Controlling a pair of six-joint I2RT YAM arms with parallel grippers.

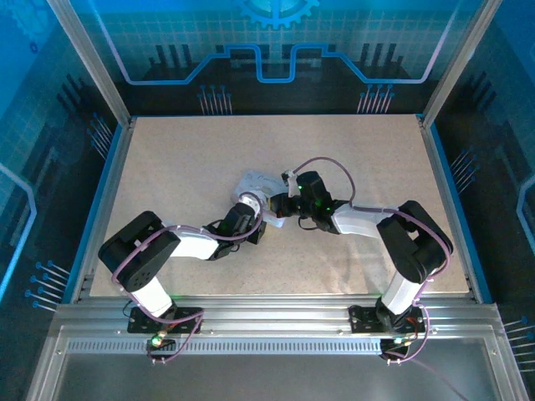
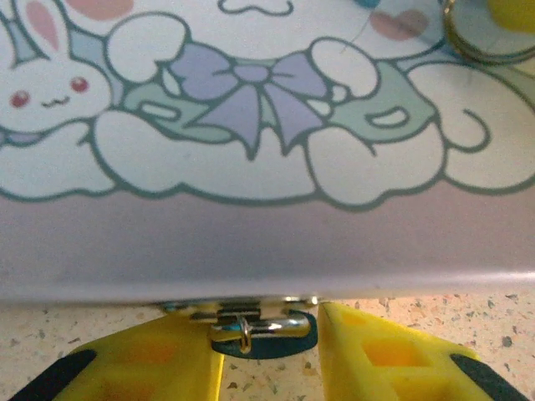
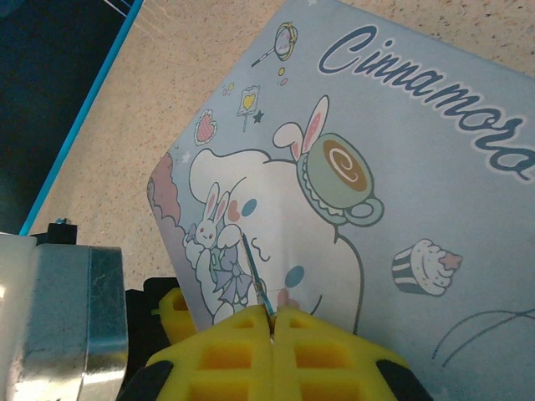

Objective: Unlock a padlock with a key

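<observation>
1. Left wrist view: the left gripper (image 2: 269,334) is spread, with one yellow finger on each side of the clasp (image 2: 242,311) at the front edge of the tin (image 2: 251,251). It grips nothing.
2. The padlock (image 2: 280,342) hangs from that clasp, low in the gap between the fingers. It shows as a small dark body with a silver loop, just above the table (image 2: 468,313). I cannot tell whether either finger touches it.
3. Right wrist view: the right gripper (image 3: 273,316) has its fingers pressed together. They pinch a thin dark sliver that I take for the key (image 3: 251,263). It pokes out over the tin's lid, across the cartoon figure.
4. Top view: both grippers meet at the tin, mid-table, the left from the near left and the right from the right.
5. Step in hand, as I judge it: bringing the key to the lock. The key is gripped but sits over the lid, apart from the padlock at the front edge, so nothing is inserted yet.
6. Next move, as I judge it: the left fingers should close on the padlock to steady it and present its keyhole, which I cannot see. The right arm must then carry the key down past the lid's edge and line its tip up squarely. So thin a key could twist in the pads if pushed off-axis.
</observation>
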